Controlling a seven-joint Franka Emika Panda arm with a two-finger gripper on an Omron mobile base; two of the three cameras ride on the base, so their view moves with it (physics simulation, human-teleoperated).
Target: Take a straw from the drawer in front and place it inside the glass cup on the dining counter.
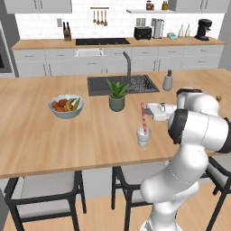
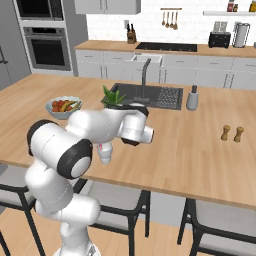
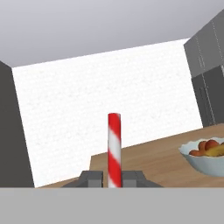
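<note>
The red and white striped straw (image 1: 143, 118) stands upright with its lower end inside the glass cup (image 1: 143, 136), which sits on the dining counter (image 1: 40, 140) near its front edge. My gripper (image 1: 147, 110) reaches in from the right at the level of the straw's upper part and is shut on it. In the hand view the straw (image 3: 114, 148) rises between the two fingertips (image 3: 91, 178) of the gripper (image 3: 114, 181). From the right base view my arm covers most of the straw. The drawer is open in the back counter.
A fruit bowl (image 1: 66, 107) sits left of the cup and a potted plant (image 1: 117, 95) just behind it. Further back are the dark sink (image 1: 101, 85), tap (image 1: 128, 65) and a soap dispenser (image 1: 168, 81). Two shakers (image 2: 232, 133) stand far right. Stools (image 1: 45, 189) line the counter's front.
</note>
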